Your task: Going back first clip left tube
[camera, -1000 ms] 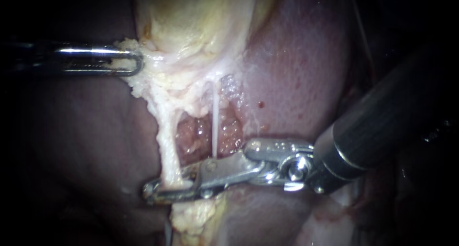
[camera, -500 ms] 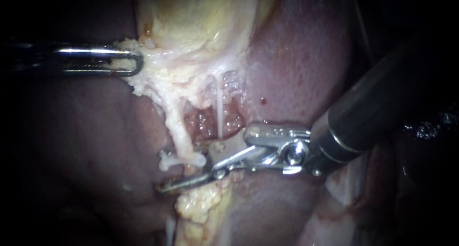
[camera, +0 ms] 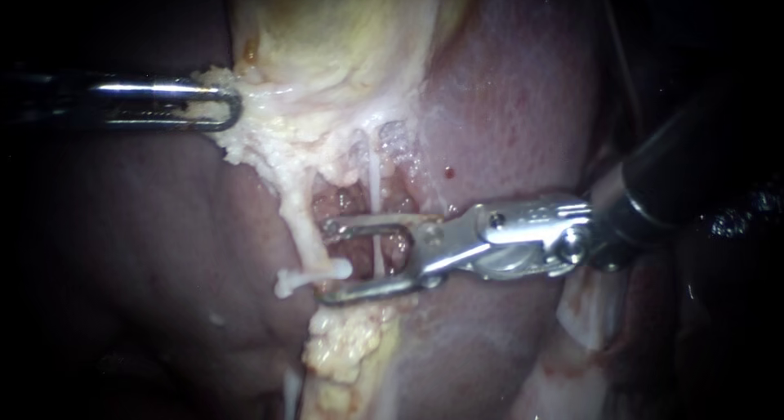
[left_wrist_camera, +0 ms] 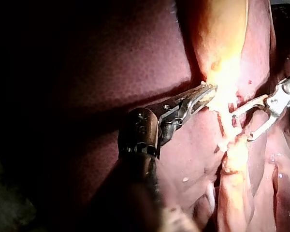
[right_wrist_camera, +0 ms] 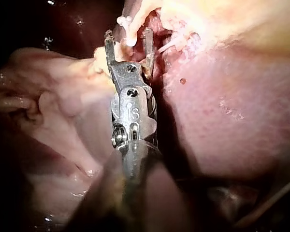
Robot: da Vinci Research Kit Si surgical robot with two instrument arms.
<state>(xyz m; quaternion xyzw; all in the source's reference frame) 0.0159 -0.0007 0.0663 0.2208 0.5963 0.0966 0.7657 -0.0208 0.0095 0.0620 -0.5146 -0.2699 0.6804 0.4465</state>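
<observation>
Endoscope, left instrument (camera: pixel 229 109): shaft level, jaws clamped on the gallbladder (camera: pixel 327 44) edge.
Endoscope, right instrument (camera: pixel 327 261): shaft slants in from the upper right, jaws spread wide.
Endoscope, clip (camera: pixel 314 274): white, on the left tube (camera: pixel 296 224), its end between the right jaws.
Left wrist: own jaws grip pale tissue.
Right wrist: jaws wide, straddling the clip.

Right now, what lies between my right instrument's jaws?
Endoscope view: a thin white tube crosses the gap, and the clip on the left tube pokes in.
</observation>
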